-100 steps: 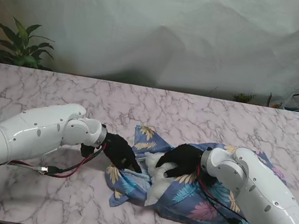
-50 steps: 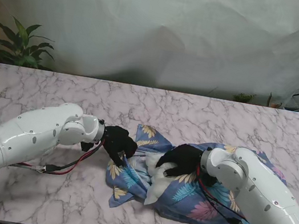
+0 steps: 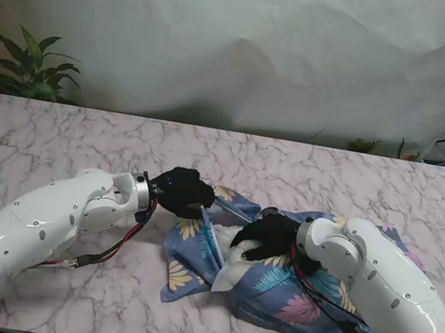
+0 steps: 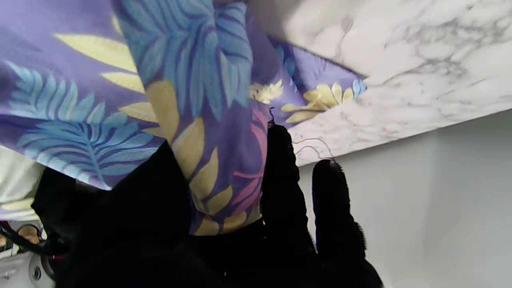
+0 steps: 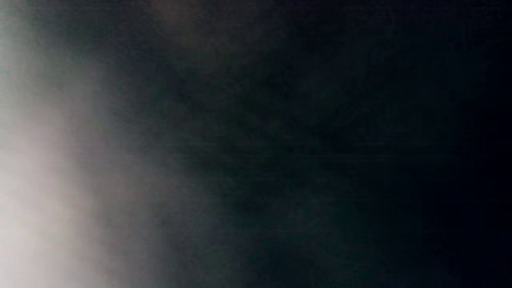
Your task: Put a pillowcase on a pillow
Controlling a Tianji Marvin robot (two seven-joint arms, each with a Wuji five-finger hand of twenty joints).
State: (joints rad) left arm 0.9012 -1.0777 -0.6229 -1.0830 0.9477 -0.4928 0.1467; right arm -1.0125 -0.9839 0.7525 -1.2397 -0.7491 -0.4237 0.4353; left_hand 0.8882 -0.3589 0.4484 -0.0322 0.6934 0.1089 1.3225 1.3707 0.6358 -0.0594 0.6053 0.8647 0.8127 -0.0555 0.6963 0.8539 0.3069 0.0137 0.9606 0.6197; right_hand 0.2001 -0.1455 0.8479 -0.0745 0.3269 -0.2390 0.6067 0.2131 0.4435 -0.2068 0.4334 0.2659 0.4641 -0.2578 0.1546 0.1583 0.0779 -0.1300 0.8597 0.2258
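While both black-gloved hands work the cloth, the floral pillowcase [image 3: 269, 291] lies crumpled on the marble surface [image 3: 66, 126], toward its near right part, with the white pillow [image 3: 230, 245] partly showing at its opening.

Nearest the robot, the pillowcase spreads under the right forearm toward the surface's front edge. The right hand [image 3: 272, 236] rests on the pillow at the mouth of the case, fingers curled onto the white stuffing; whether it actually grips anything cannot be told, and its wrist view is only a dark blur. Slightly farther off and to the left, the left hand [image 3: 182, 192] is closed on the pillowcase's edge, lifting a fold clear of the surface; its wrist view shows the printed cloth [image 4: 200, 120] draped between the fingers [image 4: 284, 180]. Farthest back, a potted plant [image 3: 29, 63] stands at the left before a white backdrop.
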